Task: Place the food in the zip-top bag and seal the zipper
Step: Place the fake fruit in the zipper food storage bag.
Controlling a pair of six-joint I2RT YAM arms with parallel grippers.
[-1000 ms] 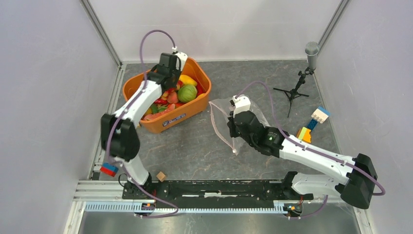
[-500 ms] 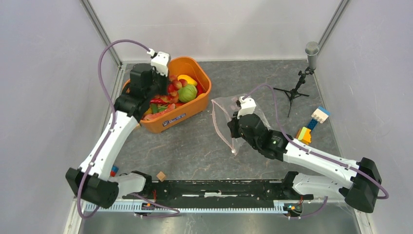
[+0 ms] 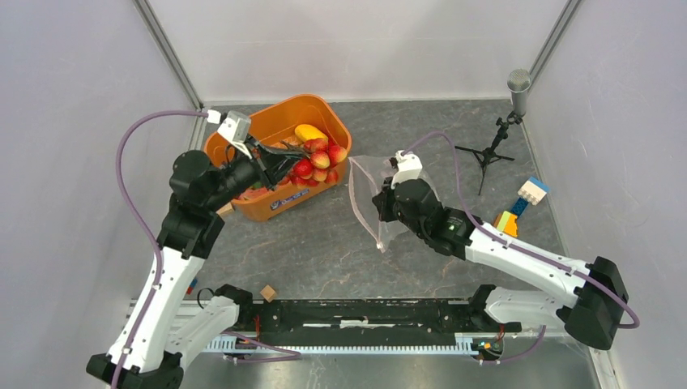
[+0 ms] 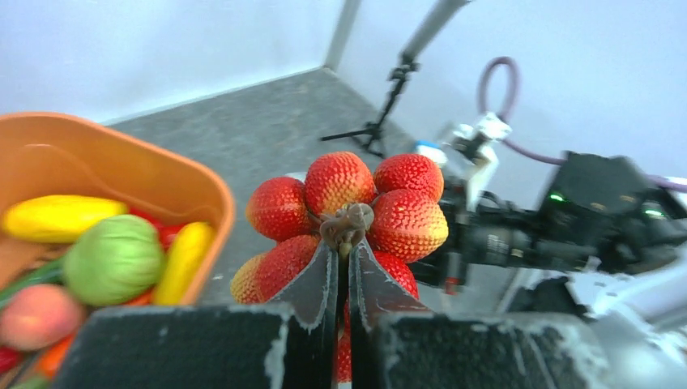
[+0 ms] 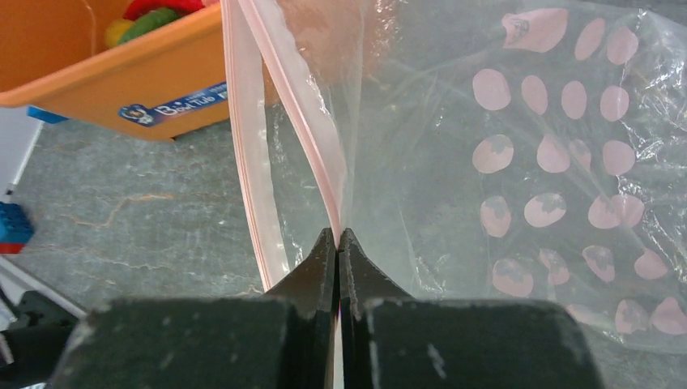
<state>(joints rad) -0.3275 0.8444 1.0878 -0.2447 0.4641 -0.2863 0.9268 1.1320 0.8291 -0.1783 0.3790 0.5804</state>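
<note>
L gripper [image 4: 343, 243] tight on strawberry bunch [image 4: 336, 182] stem; R gripper [image 5: 338, 235] tight on zip-top bag [image 5: 486, 203] zipper [image 5: 312, 138].

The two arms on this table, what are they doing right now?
The left arm has its jaws shut on the stem of a strawberry cluster, held above the rim of the orange tub. The right arm pinches the pink zipper strip of the clear bag, holding its mouth up. No food shows inside.

A: Clutter in the cell?
B: Orange plastic tub [image 3: 275, 204] back left. Grey microphone on black tripod [image 3: 518, 83] back right. Stacked coloured building blocks [image 3: 518, 207] right side. Small wooden cube [image 3: 268, 292] front left.
</note>
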